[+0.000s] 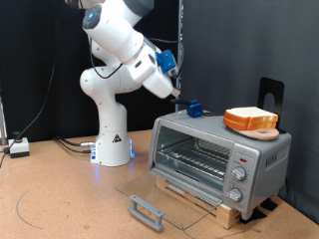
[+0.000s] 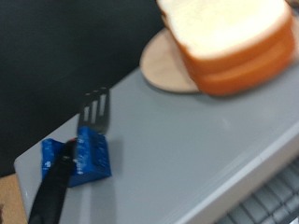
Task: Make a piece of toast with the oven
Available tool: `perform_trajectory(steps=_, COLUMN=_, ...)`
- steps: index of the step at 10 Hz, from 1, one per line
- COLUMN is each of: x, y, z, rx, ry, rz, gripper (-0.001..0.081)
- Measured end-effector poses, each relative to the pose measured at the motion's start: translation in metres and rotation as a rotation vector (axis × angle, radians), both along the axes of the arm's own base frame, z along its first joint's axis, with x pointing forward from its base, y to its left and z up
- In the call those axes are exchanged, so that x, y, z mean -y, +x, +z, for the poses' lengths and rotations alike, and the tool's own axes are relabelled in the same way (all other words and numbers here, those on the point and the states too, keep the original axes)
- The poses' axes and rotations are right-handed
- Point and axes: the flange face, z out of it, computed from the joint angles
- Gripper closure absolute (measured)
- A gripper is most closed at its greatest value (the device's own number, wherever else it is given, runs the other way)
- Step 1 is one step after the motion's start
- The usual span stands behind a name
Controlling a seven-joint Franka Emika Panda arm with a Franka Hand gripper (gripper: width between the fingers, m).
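The silver-grey oven point(image 1: 221, 155) stands on the table with its glass door point(image 1: 164, 196) folded down flat and the grey bar handle point(image 1: 148, 211) at the front. The wire rack point(image 1: 195, 157) inside is bare. Two stacked bread slices point(image 1: 251, 120) lie on a round wooden plate on the oven's top; the wrist view shows the piece of toast point(image 2: 224, 23) as the upper slice, the second slice point(image 2: 250, 70) under it, and the plate point(image 2: 163, 65). My gripper point(image 1: 177, 96) hangs above the oven's top towards the exterior view's left, holding nothing visible. Its fingers do not show in the wrist view.
A fork point(image 2: 92, 108) with a black handle sits in a blue block point(image 2: 90, 155) on the oven top, just below the gripper point(image 1: 195, 109). A black stand point(image 1: 271, 94) rises behind the oven. A wooden board point(image 1: 204, 202) lies under it. Cables point(image 1: 20, 149) lie at the left.
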Motion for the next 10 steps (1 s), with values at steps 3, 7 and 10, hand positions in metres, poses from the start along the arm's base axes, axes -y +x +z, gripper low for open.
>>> perform_trajectory(steps=3, x=-0.016, y=-0.019, z=0.037, rx=0.161, ry=-0.009, rz=0.105, gripper=-0.0003)
perform_trajectory(steps=7, x=-0.040, y=-0.055, z=0.081, rx=0.260, ry=-0.200, rz=0.161, gripper=-0.0003)
perform_trajectory(steps=10, x=-0.055, y=-0.090, z=0.106, rx=0.238, ry=-0.256, rz=0.163, gripper=-0.0003)
